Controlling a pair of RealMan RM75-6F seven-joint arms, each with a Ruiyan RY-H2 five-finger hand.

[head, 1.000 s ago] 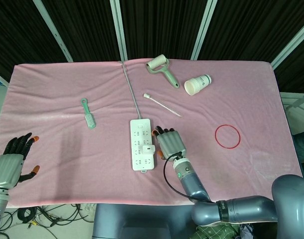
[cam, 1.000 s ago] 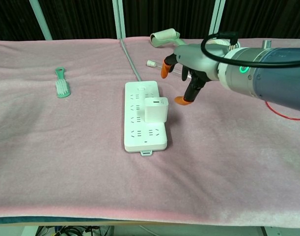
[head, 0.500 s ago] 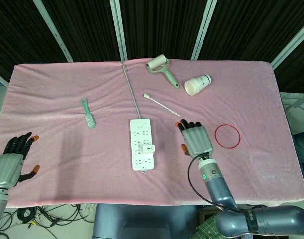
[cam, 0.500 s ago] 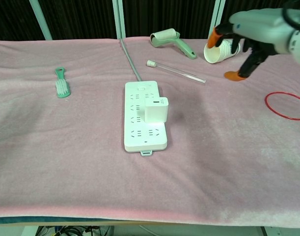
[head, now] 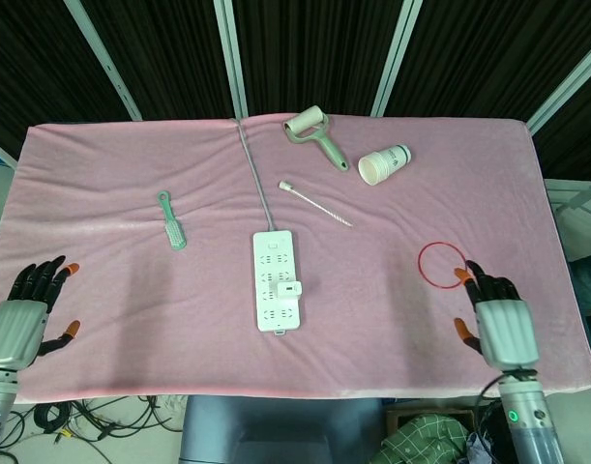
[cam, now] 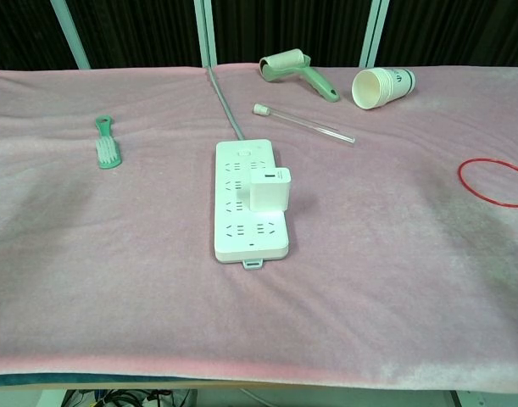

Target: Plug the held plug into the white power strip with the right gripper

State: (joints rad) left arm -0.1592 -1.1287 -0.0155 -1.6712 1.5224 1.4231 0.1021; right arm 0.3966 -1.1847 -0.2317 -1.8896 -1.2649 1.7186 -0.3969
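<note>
Both hands absent from chest view; plug [cam: 270, 189] seated in power strip [cam: 248, 212].

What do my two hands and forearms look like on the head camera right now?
Both the left hand and the right hand have a ribbed silver-grey back, black fingers and orange tips. The right wrist is grey metal with a small green light and a thin black cable beside it. No sleeves.

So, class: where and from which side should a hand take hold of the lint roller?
Grip the lint roller by its green handle, which angles out towards the cup. Come from above: it lies flat on the cloth, and the handle looks slimmer than the roll.
</note>
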